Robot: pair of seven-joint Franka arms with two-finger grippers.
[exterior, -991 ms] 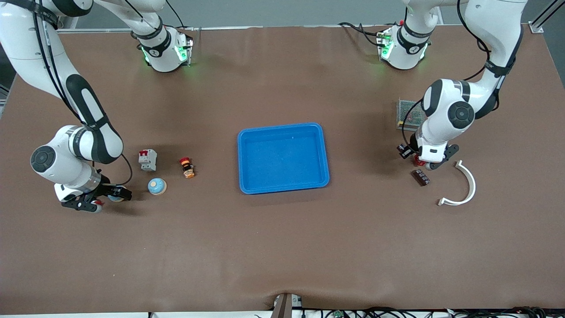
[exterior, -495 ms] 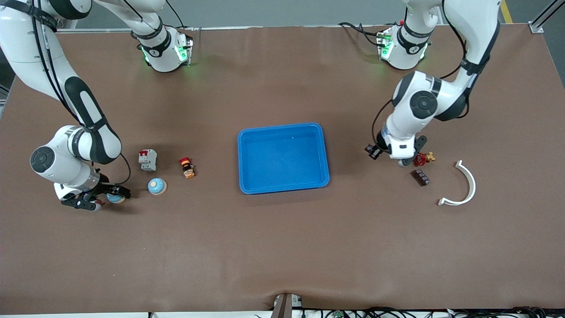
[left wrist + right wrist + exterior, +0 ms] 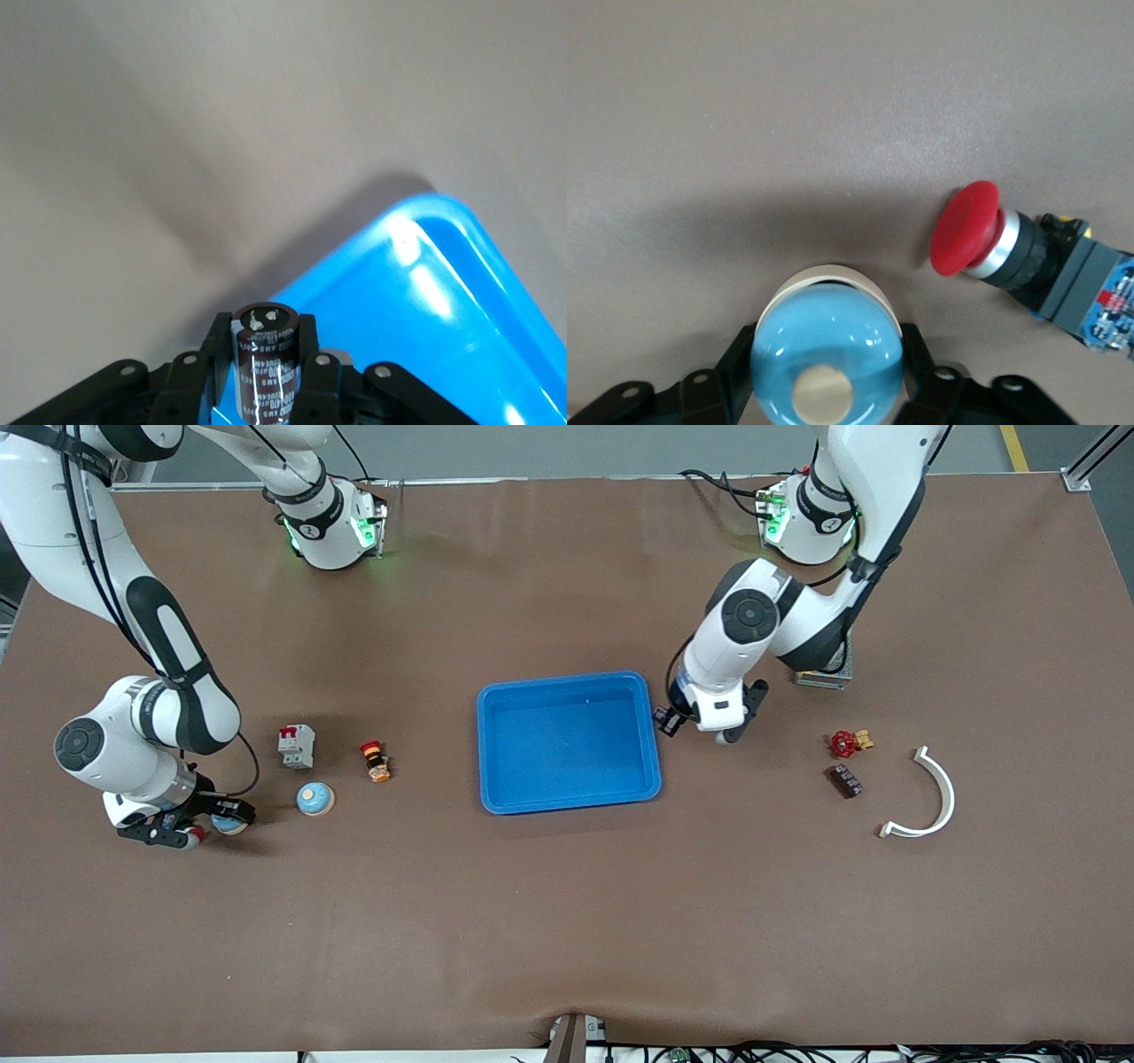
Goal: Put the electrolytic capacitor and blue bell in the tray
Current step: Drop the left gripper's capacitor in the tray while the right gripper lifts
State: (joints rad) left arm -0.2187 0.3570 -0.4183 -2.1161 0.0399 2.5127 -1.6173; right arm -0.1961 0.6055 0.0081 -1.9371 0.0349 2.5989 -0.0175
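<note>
Your left end effector is clamped on the capacitor, which stands upright between the fingers. It hangs just off the tray's 3 o'clock rim in the front view; nothing lies in the tray. Your right end effector is closed on the bell, low at the tabletop, with a red button just beside it. A second bell sits at 2 o'clock from the held one. A breaker is at 11 o'clock from that second bell and a small switch at 2 o'clock. At the left arm's end lie a red valve, a brown block and a white arc
</note>
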